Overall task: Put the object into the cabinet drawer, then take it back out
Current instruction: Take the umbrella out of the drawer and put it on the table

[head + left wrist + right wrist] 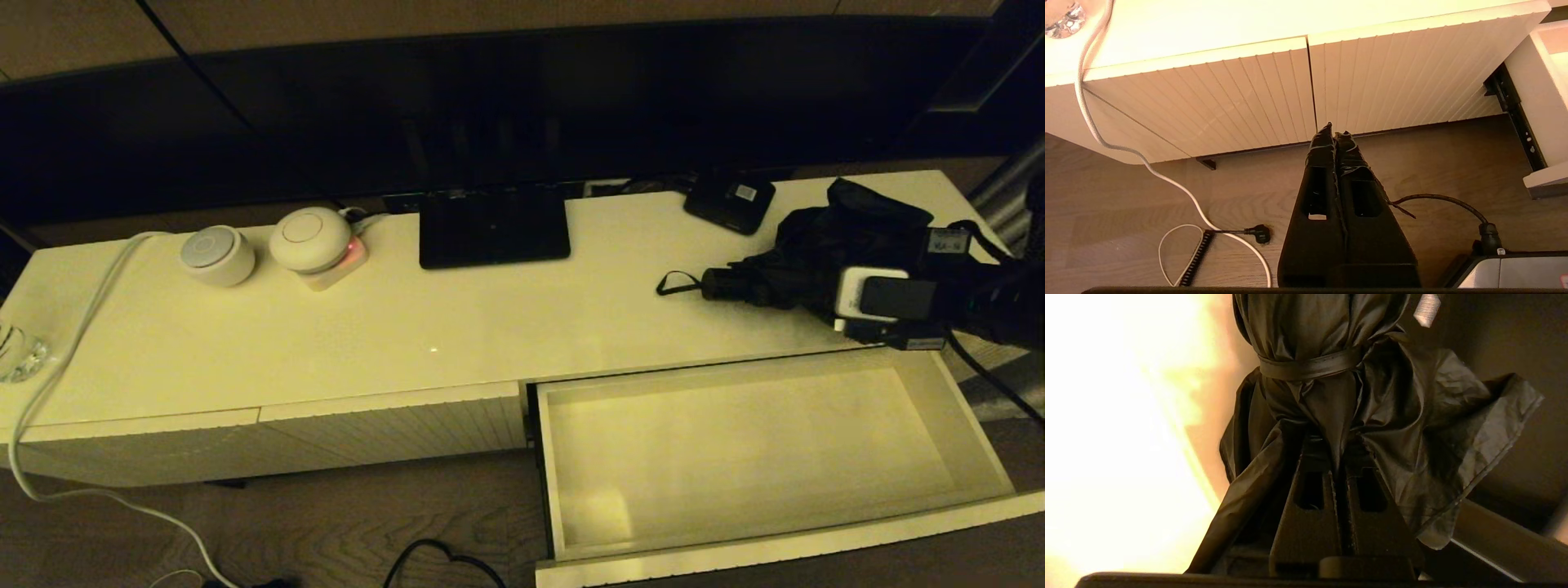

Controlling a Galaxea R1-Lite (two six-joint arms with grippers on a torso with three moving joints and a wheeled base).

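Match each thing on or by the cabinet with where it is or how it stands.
Things:
1. umbrella
2. drawer
3. left pincer
4. stand base

States:
A. pulled open, nothing inside
B. shut, held over the floor before the ribbed fronts
C. flat at the cabinet top's back middle
D. on the cabinet top's right end, cloth pinched by the right pincer

Pairs: 1-D, 2-A, 3-B, 4-C
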